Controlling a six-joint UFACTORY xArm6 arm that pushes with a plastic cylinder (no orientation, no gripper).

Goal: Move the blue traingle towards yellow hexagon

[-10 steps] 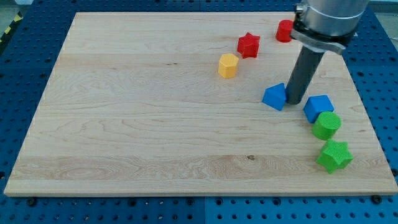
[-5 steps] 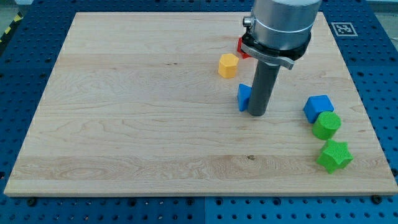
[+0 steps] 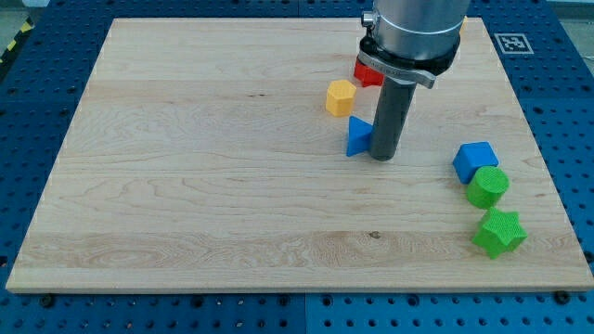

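Observation:
The blue triangle lies near the board's middle right, just below and to the right of the yellow hexagon, with a small gap between them. My tip rests on the board against the triangle's right side. The rod hides part of the triangle's right edge.
A red star sits behind the rod, partly hidden. A blue cube, a green cylinder and a green star stand in a column at the view's right. The wooden board ends near them on the right.
My tip has moved left and slightly up, pushing the blue triangle from near the blue cube to just below the yellow hexagon. The other blocks have not moved.

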